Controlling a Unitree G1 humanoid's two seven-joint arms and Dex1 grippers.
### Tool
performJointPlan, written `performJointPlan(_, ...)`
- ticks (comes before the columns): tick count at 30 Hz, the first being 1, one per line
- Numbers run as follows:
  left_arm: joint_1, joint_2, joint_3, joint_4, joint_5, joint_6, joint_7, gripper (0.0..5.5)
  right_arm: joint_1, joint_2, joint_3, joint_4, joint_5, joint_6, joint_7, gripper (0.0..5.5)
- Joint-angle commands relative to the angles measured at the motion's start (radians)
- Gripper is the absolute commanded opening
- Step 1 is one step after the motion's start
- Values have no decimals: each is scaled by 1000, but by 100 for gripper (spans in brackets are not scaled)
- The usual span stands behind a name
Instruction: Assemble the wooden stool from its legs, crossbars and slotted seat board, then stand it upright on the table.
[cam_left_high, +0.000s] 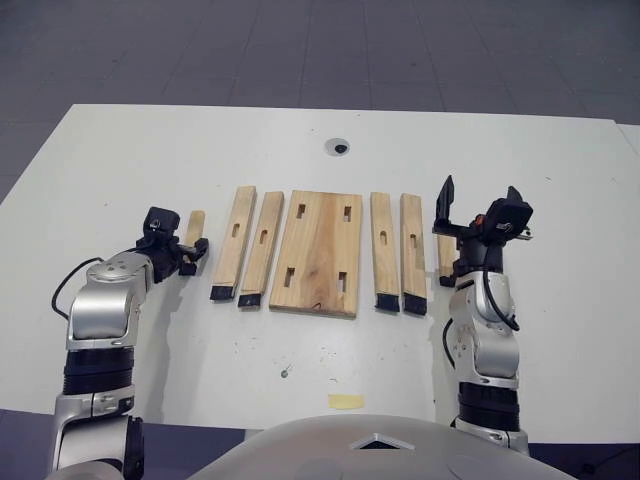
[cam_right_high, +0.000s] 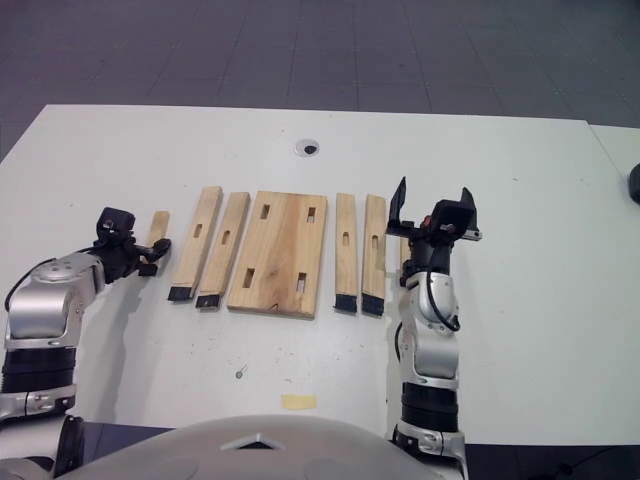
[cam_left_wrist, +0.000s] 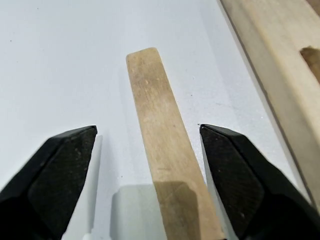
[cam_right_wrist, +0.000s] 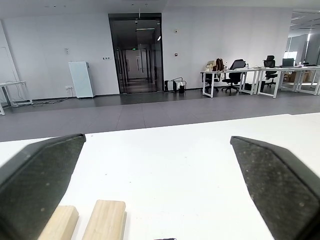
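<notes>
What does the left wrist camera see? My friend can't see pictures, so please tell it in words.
The left gripper, its two black fingers open, straddles a short wooden crossbar lying flat on the white table. A longer wooden leg with a slot lies alongside, at the picture's edge.
</notes>
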Motion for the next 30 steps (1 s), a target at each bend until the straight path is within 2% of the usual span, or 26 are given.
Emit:
performJointPlan(1,70,45,-40,29,0,50,-50,299,20,14,16,-12,-15,-18,-10,540)
performJointPlan(11,98,79,-67,97,21,-13,-82,136,17,23,28,3,-24,-36,-13,540)
performJointPlan(17,73,60,-58,95,-2,-78,-94,129,17,23,23,7,-24,-41,-16,540)
performJointPlan(21,-72,8,11,79,-21,-247,-40,129,-9,12,11,1,5,-29,4,540)
performJointPlan(23,-157,-24,33,54,-45,-312,-21,129,-33,8,0,-24,83,21,46,540)
performJointPlan(25,-206,-62,14,-7,-88,-391,-64,129,-58,14,18,-98,275,130,145,540)
performJointPlan(28,-195,-87,-78,-109,-130,-496,-180,129,-83,22,54,-212,555,275,254,540)
performJointPlan(30,-164,-95,-143,-168,-158,-520,-250,129,-101,27,55,-225,663,331,280,540)
